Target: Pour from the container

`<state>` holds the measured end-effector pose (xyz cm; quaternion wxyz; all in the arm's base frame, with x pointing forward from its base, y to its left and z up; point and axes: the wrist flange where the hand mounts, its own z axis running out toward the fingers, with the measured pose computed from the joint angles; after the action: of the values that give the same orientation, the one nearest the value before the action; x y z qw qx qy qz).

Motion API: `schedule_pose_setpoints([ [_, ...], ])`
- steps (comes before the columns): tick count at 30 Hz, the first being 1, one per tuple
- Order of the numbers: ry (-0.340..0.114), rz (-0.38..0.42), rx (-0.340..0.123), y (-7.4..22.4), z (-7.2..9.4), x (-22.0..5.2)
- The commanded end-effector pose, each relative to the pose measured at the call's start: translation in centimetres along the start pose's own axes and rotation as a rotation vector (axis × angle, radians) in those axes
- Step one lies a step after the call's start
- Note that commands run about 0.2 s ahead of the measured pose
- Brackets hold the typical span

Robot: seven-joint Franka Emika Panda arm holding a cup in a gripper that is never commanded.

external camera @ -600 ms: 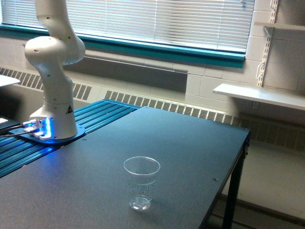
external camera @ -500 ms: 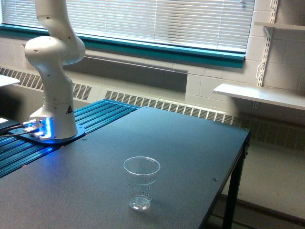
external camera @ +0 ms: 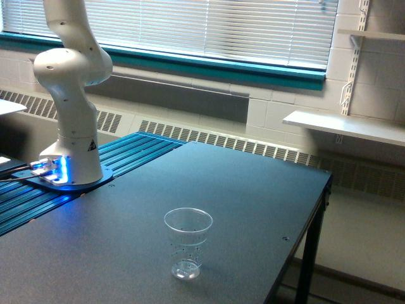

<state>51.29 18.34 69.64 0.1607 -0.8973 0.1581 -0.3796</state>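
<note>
The table (external camera: 240, 190) has a dark grey, faintly speckled top. On it stands a clear tapered cup (external camera: 188, 242) dotted with dark specks. Left of the cup, the white robot arm (external camera: 69, 95) glows blue at its base, on teal ribbed rails (external camera: 136, 149). Behind hang white slatted blinds (external camera: 209, 28) over a teal sill.

The container cannot be seen in the exterior view: the arm (external camera: 69, 95) runs out of the picture at the top edge, so its fingers and whatever they grip lie outside the frame, and the container's look, fill and tilt cannot be told. The only vessel in sight is a different one, a tapered clear cup (external camera: 188, 244) with dark specks on its wall. It stands upright, mouth up, on the dark tabletop (external camera: 240, 190) towards the near edge, well apart from the arm's base on the exterior view's left
</note>
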Motion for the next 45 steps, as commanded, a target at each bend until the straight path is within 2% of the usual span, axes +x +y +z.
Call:
schedule_pose_setpoints([
  [1,0.000,0.117,-0.084,3.7,0.2,1.7],
  [7,0.002,0.194,-0.180,7.2,1.8,3.5],
  [11,-0.005,0.211,-0.254,9.0,3.2,4.3],
  [14,0.003,0.226,-0.290,10.2,3.9,4.7],
  [24,-0.009,0.278,-0.409,14.1,6.0,3.3],
  [28,-0.009,0.311,-0.439,15.4,6.0,2.4],
  [33,-0.032,0.340,-0.504,17.3,6.2,0.4],
  [37,-0.025,0.390,-0.536,19.4,5.9,-0.3],
  [45,-0.012,0.565,-0.566,24.9,5.0,-0.9],
])
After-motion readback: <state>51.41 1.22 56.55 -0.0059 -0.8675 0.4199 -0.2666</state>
